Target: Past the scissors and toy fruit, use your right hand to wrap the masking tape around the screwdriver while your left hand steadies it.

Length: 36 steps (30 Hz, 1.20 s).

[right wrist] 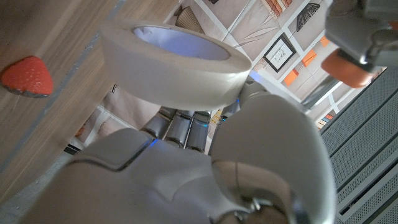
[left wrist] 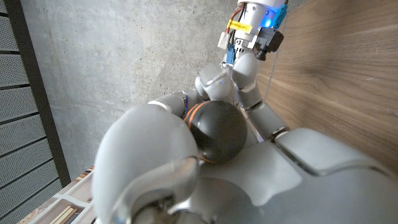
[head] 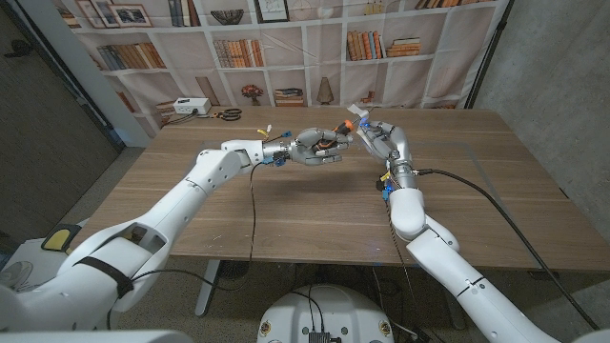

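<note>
Right hand [right wrist: 205, 168] holds a cream, hollow-cored masking tape [right wrist: 177, 62] roll.

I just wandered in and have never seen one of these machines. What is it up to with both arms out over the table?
The robot is working with two things above the wooden table. Its left hand grips a screwdriver with an orange-and-black handle, holding it up off the table. Its right hand holds a roll of masking tape close beside it. The two hands meet in mid-air, apparently for wrapping. A red toy strawberry lies on the table nearby.
</note>
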Tool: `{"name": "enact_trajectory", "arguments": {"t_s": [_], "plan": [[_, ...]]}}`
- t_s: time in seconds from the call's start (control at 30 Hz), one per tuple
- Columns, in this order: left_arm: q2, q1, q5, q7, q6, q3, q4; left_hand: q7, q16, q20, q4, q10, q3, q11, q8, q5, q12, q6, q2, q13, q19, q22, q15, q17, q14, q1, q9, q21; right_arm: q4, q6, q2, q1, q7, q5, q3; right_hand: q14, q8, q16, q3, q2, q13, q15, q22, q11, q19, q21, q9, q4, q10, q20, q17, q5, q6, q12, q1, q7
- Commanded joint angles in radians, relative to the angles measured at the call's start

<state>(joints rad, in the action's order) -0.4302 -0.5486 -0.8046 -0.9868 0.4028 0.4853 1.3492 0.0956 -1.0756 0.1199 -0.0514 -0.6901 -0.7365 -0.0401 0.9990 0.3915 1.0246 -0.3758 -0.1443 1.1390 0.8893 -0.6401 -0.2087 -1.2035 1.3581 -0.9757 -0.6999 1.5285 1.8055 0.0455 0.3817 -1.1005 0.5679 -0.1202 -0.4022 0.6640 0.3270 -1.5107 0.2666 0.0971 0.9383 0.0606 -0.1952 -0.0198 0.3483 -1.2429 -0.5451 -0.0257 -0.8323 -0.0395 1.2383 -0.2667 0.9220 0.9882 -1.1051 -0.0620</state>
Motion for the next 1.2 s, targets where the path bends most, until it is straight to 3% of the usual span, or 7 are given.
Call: {"name": "enact_trajectory", "arguments": {"t_s": [0.03, 0.3, 0.63, 0.87, 1.2], "plan": [[-0.037, -0.025, -0.020, -0.018, -0.011, -0.011, 0.051, 0.006, -0.004, 0.093, -0.034, -0.002, -0.041, 0.000, 0.008, -0.006, 0.009, 0.000, -0.024, 0.008, 0.011, -0.007, 0.003, -0.003, 0.006, -0.011, 0.000, 0.006, -0.072, -0.038, -0.007, 0.050, 0.014, 0.020, -0.011, -0.007, 0.003, -0.007, 0.039, 0.059, 0.005, 0.147, 0.001, -0.057, -0.006, -0.007, -0.002, 0.034, -0.040, -0.043, 0.002, -0.001, 0.077, 0.006, -0.055, 0.073], [-0.053, -0.020, -0.017, -0.034, -0.004, 0.003, 0.066, 0.007, -0.006, 0.094, -0.033, -0.003, -0.042, 0.001, 0.013, -0.008, 0.008, 0.003, -0.025, 0.002, 0.008, -0.008, 0.002, -0.005, 0.004, -0.011, -0.004, 0.006, -0.116, -0.020, -0.018, 0.092, 0.048, 0.032, 0.001, -0.009, 0.002, -0.006, 0.040, 0.059, 0.003, 0.147, 0.002, -0.056, -0.007, -0.011, -0.002, 0.034, -0.040, -0.043, 0.002, -0.002, 0.079, 0.006, -0.054, 0.074], [-0.082, 0.021, 0.039, -0.056, 0.022, 0.054, 0.073, 0.008, -0.004, 0.093, -0.030, 0.001, -0.042, 0.001, 0.016, -0.012, 0.013, 0.007, -0.026, 0.006, 0.008, 0.004, 0.002, -0.003, 0.003, -0.013, -0.004, 0.000, -0.093, 0.032, -0.020, 0.098, 0.076, 0.081, 0.058, -0.009, 0.001, -0.006, 0.042, 0.058, 0.003, 0.147, 0.005, -0.054, -0.011, -0.020, -0.005, 0.035, -0.040, -0.044, 0.002, -0.003, 0.079, 0.007, -0.053, 0.074], [-0.093, 0.062, 0.083, -0.108, 0.035, 0.100, 0.067, 0.010, -0.008, 0.094, -0.028, -0.001, -0.042, 0.000, 0.019, -0.015, 0.009, 0.007, -0.027, -0.003, 0.012, 0.011, 0.002, -0.007, 0.005, -0.015, -0.005, -0.001, -0.083, 0.069, -0.022, 0.097, 0.052, 0.147, 0.094, -0.009, 0.000, -0.006, 0.043, 0.057, 0.001, 0.147, 0.007, -0.054, -0.007, -0.025, -0.003, 0.036, -0.041, -0.044, 0.002, -0.003, 0.081, 0.007, -0.052, 0.073], [-0.115, 0.067, 0.123, -0.061, 0.066, 0.115, 0.107, 0.014, -0.002, 0.094, -0.024, 0.002, -0.042, 0.002, 0.020, -0.020, 0.014, 0.005, -0.029, 0.001, 0.012, 0.011, 0.002, -0.002, 0.006, -0.018, 0.000, 0.004, -0.080, 0.122, -0.021, 0.114, -0.043, 0.276, 0.120, -0.009, -0.001, -0.006, 0.044, 0.056, 0.003, 0.147, 0.008, -0.054, -0.007, -0.029, -0.006, 0.038, -0.040, -0.045, 0.002, -0.004, 0.080, 0.009, -0.052, 0.073]]}}
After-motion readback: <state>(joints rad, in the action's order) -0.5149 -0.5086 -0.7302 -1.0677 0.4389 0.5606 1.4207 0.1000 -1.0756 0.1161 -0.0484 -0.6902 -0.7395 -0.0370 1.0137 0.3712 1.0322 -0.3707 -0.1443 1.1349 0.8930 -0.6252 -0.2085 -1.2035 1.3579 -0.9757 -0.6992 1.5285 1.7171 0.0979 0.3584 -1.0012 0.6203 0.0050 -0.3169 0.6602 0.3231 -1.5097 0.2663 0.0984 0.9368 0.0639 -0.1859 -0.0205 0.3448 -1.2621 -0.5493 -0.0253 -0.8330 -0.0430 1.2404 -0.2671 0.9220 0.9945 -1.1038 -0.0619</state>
